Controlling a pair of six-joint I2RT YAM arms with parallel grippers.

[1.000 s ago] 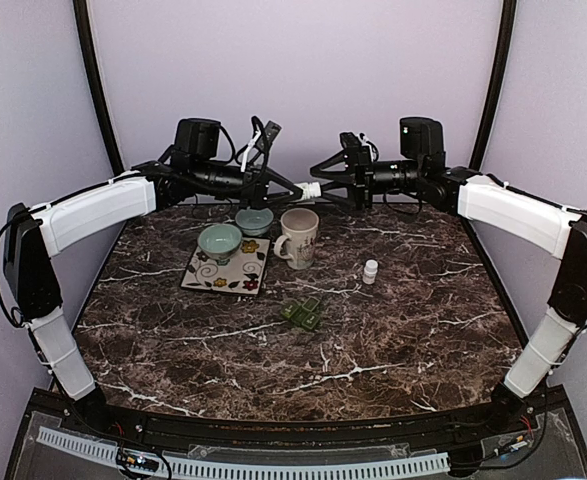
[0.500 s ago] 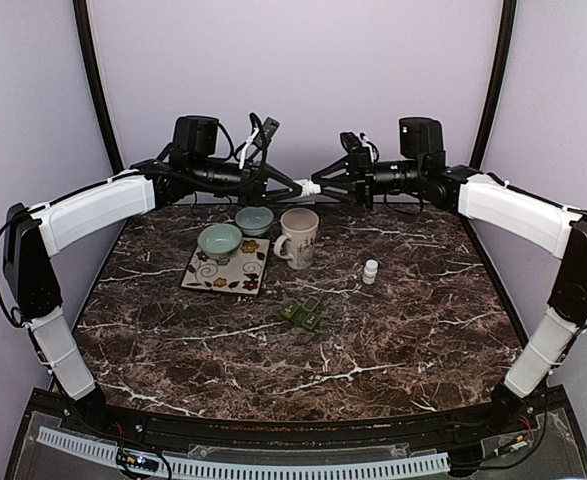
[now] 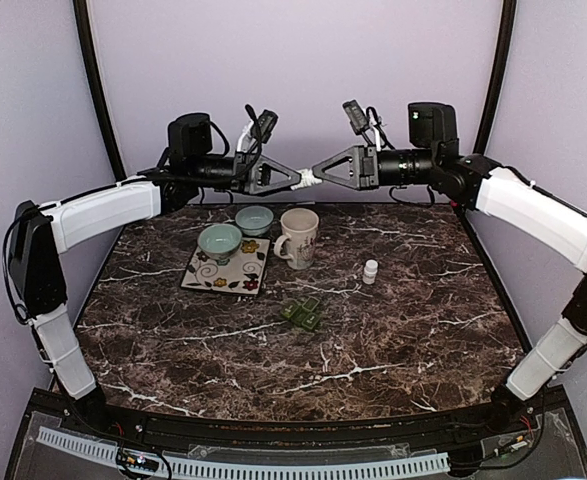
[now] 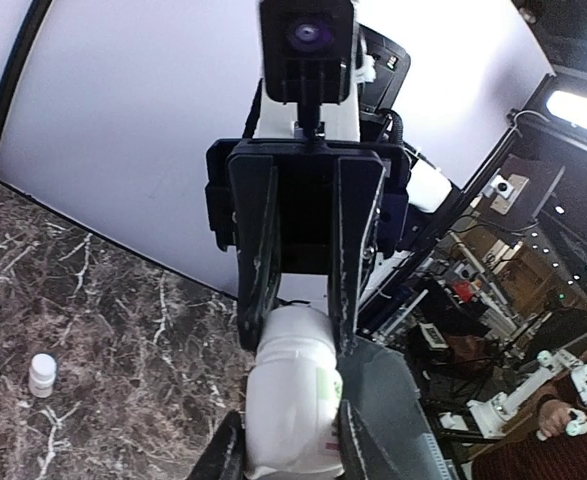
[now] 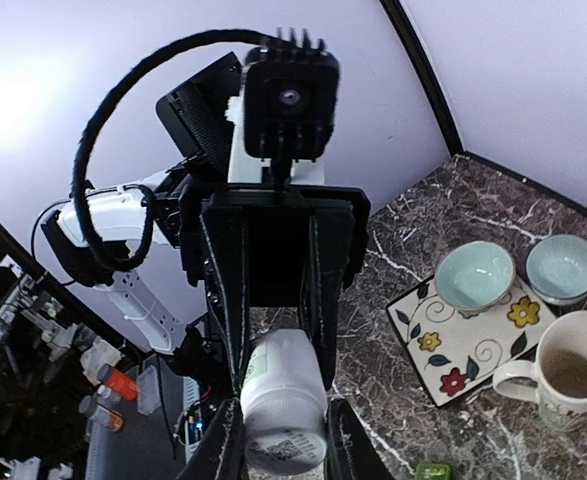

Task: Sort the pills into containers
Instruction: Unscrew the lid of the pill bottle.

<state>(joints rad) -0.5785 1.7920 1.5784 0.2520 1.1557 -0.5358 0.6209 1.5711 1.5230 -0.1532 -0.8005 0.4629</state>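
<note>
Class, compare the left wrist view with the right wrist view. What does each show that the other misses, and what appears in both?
Only the left wrist view shows a small white vial. Only the right wrist view shows a green bowl, a blue bowl, a floral plate and a mug. Both show the white pill bottle gripped between the left gripper and right gripper.

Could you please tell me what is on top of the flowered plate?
One pale green bowl sits on the flowered plate, at its far left corner. The bowl hides the plate beneath it.
</note>
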